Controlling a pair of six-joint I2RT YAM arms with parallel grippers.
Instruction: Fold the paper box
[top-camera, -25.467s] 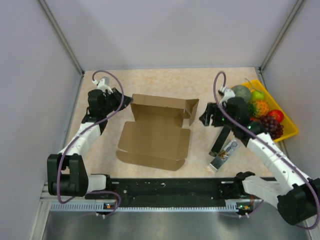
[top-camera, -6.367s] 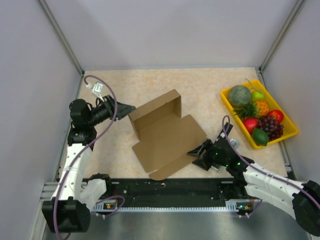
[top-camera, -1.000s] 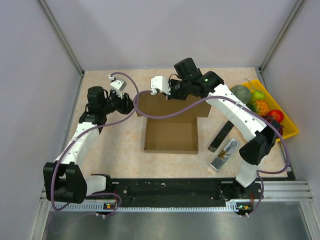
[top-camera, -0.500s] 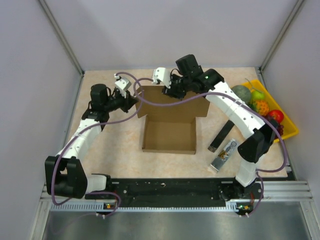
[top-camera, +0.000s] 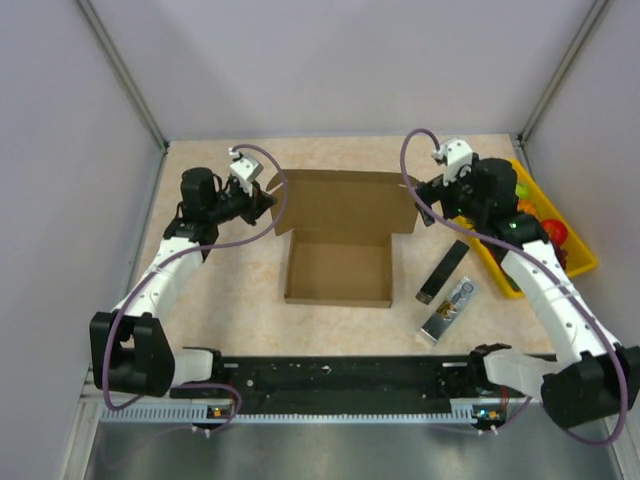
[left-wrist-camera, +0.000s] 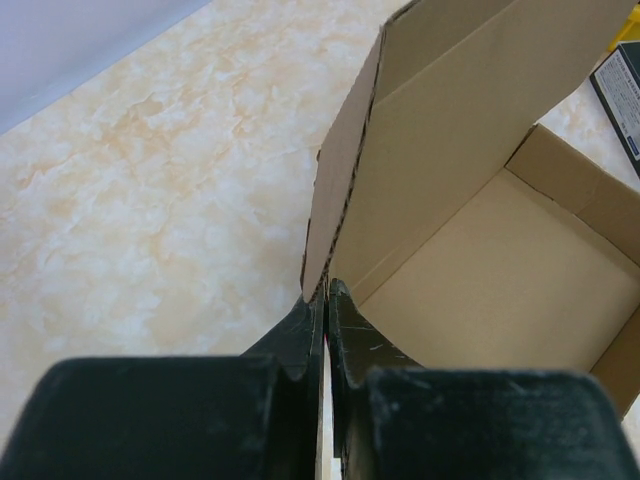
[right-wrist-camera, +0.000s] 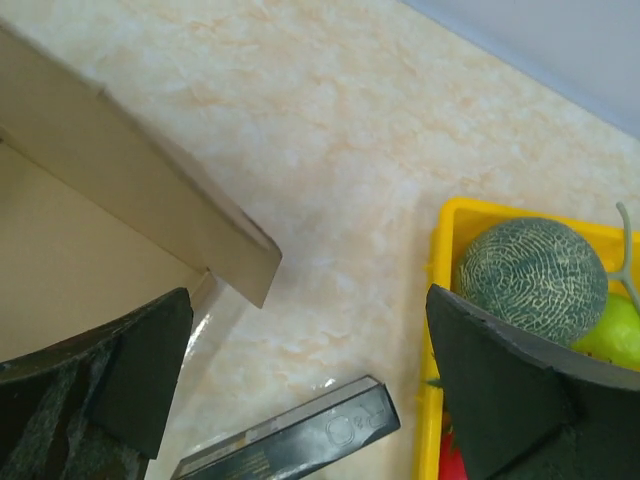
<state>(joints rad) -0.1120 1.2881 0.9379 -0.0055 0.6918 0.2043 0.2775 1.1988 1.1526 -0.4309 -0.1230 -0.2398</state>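
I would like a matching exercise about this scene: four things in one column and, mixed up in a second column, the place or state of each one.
Things:
1. left gripper
2. right gripper
3. green melon
4. flat black case

Places or states:
A. in the yellow tray
B. lying on the table, right of the paper box
C. wide open, holding nothing
D. shut on the left flap of the box's lid

Pairs: 1-D, 2-C, 3-A, 4-B.
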